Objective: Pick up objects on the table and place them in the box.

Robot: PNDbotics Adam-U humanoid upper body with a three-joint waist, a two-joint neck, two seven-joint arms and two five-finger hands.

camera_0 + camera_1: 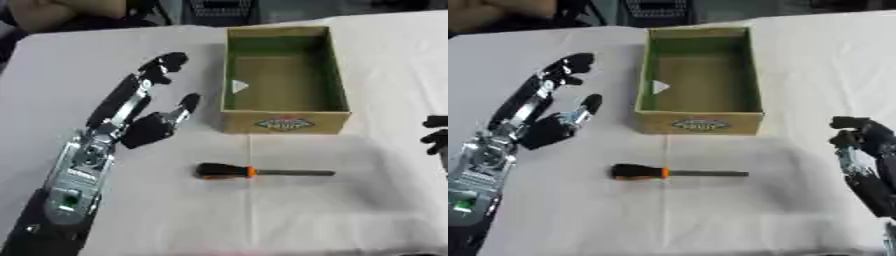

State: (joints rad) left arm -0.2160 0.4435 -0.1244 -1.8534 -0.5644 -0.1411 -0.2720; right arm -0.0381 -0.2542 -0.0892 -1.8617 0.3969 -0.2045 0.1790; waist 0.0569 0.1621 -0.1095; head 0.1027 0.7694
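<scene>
Open cardboard box, rectangular, green-lined, holding one small white scrap. Screwdriver, black-and-orange handle and slim metal shaft, flat on white-clothed table just before box. Left hand spread wide, holding nothing; right hand with fingers curled, empty.

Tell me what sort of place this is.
Probably a lab or test bench: a table under a white cloth holds only a screwdriver and an open cardboard box, with equipment along the far edge.
</scene>
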